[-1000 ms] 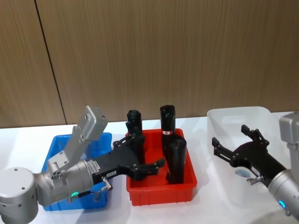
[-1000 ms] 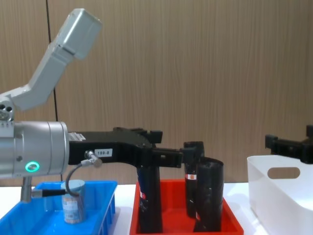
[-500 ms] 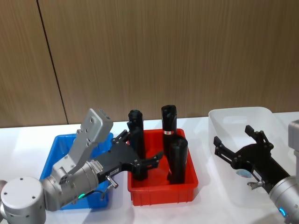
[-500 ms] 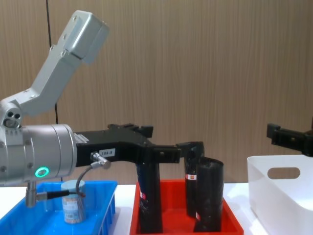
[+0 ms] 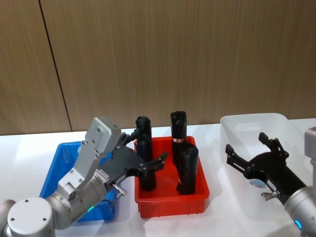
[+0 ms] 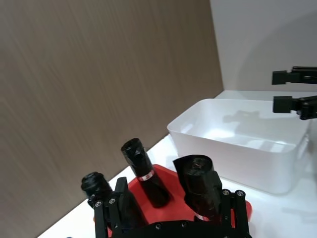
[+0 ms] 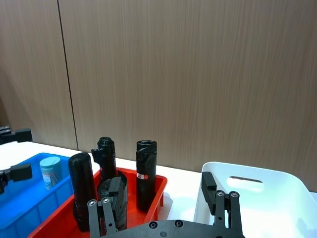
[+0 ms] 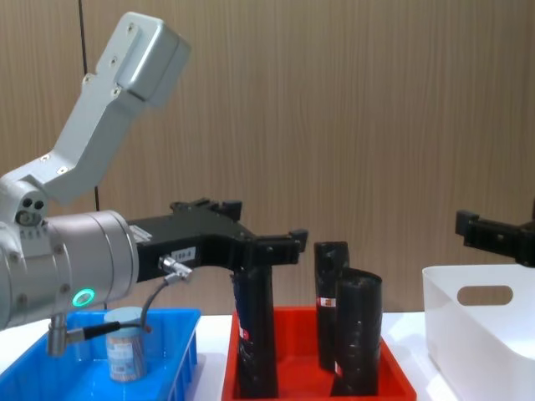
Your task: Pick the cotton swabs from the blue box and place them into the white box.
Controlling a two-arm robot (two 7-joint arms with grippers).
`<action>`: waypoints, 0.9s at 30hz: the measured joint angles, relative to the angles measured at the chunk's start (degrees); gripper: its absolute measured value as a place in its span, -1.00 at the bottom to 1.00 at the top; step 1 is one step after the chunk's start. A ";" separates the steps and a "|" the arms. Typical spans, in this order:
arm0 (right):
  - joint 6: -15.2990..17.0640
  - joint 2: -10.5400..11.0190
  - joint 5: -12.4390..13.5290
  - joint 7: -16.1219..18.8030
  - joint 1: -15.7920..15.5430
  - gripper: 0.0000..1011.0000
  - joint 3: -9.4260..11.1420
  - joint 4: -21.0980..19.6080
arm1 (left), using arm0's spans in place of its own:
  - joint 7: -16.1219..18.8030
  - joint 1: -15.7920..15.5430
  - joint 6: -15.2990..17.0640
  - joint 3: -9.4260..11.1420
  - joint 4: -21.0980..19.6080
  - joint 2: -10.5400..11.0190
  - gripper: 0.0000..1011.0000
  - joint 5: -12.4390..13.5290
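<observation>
Swabs (image 8: 125, 355) stand in the blue box (image 8: 185, 351). Left gripper (image 5: 146, 150) hangs open and empty at the red tray's (image 5: 170, 205) left edge; right gripper (image 5: 245, 143), open, hovers over the white box (image 5: 252, 118).

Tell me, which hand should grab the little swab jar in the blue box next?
Left, probably. The left hand, open and empty, is close to the blue box where the cotton swabs jar stands. The right hand is open too, but far across, over the white box.
</observation>
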 joint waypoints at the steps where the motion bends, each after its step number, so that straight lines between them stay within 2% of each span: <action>1: 0.00 0.00 0.00 0.00 0.00 0.98 0.00 0.00 | 0.57 0.14 -0.08 0.04 -0.17 -0.01 0.99 0.10; 19: 0.00 0.00 0.00 0.02 0.00 0.98 0.00 0.01 | 14.41 3.40 -2.16 1.17 -3.92 -0.47 0.99 2.75; 27: 0.01 0.00 0.00 0.02 0.00 0.98 0.00 0.01 | 18.54 4.40 -2.81 1.49 -5.10 -0.60 0.99 3.54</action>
